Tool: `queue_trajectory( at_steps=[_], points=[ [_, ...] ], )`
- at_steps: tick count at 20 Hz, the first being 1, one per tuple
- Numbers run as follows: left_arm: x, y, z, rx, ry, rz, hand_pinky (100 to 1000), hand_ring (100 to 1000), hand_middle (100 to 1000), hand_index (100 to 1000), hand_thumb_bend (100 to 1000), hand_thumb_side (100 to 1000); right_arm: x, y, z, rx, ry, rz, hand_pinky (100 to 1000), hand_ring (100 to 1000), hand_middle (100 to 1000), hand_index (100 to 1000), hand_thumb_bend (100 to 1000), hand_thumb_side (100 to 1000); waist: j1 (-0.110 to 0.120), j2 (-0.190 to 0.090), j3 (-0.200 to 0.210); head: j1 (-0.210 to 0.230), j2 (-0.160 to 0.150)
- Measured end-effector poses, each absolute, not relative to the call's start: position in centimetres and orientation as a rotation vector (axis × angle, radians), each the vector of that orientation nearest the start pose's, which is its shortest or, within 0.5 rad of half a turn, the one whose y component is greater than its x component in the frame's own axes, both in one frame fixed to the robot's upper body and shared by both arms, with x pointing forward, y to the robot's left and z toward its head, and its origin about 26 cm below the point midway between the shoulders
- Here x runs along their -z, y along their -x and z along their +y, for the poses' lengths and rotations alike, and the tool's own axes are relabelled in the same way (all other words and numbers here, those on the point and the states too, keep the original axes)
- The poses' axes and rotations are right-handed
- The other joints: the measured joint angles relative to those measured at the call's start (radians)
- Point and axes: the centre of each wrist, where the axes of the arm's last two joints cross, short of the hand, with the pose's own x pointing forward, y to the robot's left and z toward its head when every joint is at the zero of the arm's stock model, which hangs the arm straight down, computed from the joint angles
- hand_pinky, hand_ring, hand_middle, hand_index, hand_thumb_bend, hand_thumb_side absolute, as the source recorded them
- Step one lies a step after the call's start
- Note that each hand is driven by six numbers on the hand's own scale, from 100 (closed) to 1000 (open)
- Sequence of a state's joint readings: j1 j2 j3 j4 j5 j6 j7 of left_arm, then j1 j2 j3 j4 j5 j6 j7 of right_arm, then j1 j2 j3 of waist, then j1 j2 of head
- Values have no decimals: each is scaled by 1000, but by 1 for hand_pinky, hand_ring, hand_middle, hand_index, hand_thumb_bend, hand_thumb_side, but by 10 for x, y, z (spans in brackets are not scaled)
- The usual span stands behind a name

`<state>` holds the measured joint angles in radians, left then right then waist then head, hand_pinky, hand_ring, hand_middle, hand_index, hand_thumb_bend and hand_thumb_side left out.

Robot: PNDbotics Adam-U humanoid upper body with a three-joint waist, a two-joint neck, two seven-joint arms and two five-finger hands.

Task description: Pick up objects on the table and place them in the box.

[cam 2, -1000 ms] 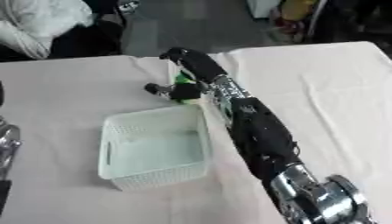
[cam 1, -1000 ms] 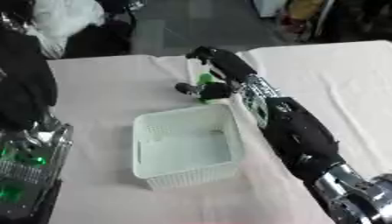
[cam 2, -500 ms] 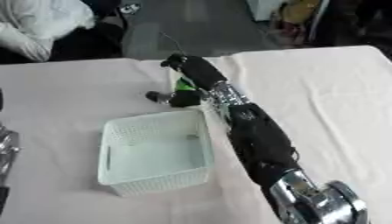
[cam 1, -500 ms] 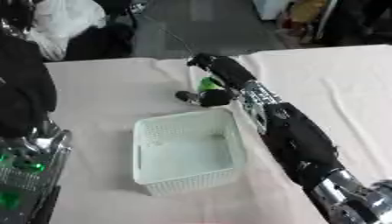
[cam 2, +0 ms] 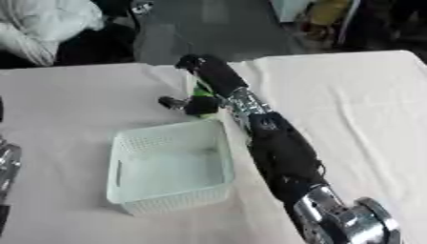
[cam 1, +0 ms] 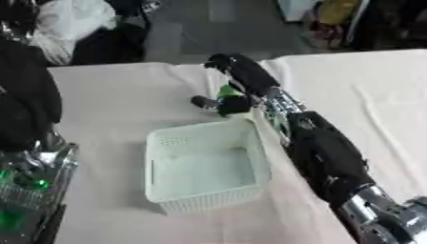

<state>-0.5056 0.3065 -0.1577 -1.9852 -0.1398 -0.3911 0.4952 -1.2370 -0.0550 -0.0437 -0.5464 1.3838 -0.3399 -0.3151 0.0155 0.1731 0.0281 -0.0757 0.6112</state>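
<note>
One box (cam 1: pixel 204 169), a pale mint perforated basket, sits at the centre of the frame on the cloth-covered tabletop (cam 1: pixel 108 95), and nothing can be made out inside it. One green object (cam 1: pixel 228 91) shows just above the box's upper right corner, between the spread dark fingers and thumb of the open right robot hand (cam 1: pixel 227 102); a dark fingertip (cam 1: pixel 200 101) juts left of the green. The right arm (cam 2: pixel 275 152) runs from the lower right of the frame up along the box's right side, close against it.

The left eye view alone shows the left robot hand (cam 1: pixel 29 190) at the left edge, dark and raised above a silver forearm with green lights; whether its fingers are straight or curled cannot be told. In the right eye view only a silver sliver appears there, and more bare tabletop shows at the right.
</note>
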Motion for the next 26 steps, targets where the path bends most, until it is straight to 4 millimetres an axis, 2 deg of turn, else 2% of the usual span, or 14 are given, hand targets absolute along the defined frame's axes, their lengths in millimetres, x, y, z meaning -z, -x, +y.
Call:
queue_trajectory(
  at_steps=[3,6,15,26],
  points=[
    [-244,-311,196,25,112,3370,663,792,902,909,320,1000,-196,-514,-116,1658,-1524,2777,949,865,884,914,595,1000,-6,8,8,-13,-10],
    [-244,-310,195,23,105,3371,662,791,903,909,320,1000,-196,-515,-117,1601,-1573,2790,938,858,877,912,597,1000,-9,11,15,-13,-18],
    [-244,-310,195,21,100,3370,658,790,904,907,325,1000,-197,-520,-136,1631,-1675,2748,940,859,879,908,590,1000,-19,32,31,-14,-28],
    [-248,-311,193,21,78,3357,657,789,904,907,327,1000,-196,-521,-141,1699,-1711,2728,937,855,876,908,578,1000,-29,62,54,-31,-66]
  ],
)
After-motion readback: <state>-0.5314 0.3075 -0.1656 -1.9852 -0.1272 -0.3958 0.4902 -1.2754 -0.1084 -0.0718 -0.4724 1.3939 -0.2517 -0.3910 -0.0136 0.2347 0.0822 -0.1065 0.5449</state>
